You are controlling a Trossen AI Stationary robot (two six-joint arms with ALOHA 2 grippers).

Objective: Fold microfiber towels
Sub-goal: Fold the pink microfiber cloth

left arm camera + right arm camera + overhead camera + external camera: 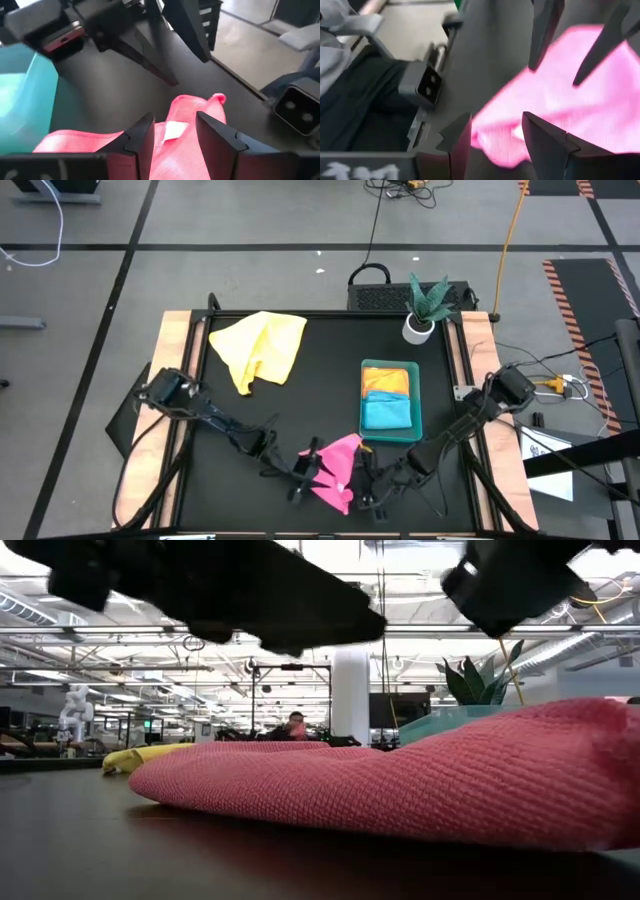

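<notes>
The pink towel lies rumpled on the black table top near the front edge, filling the low view. My left gripper comes at its left edge, slanting down, open, with pink cloth and a white label between its fingers. My right gripper stands open at the towel's right edge, the cloth between its fingers. A yellow towel lies spread and crumpled at the far left. My left gripper's open fingers stand on either side of the pink towel's left edge by the white label, coming from the table's left and slanting down. Whether they touch the cloth I cannot tell. The towel lies rumpled on the table.
A green tray right of centre holds a folded yellow towel and a folded light blue one. A potted plant stands at the far right corner. Wooden rails edge the table on both sides.
</notes>
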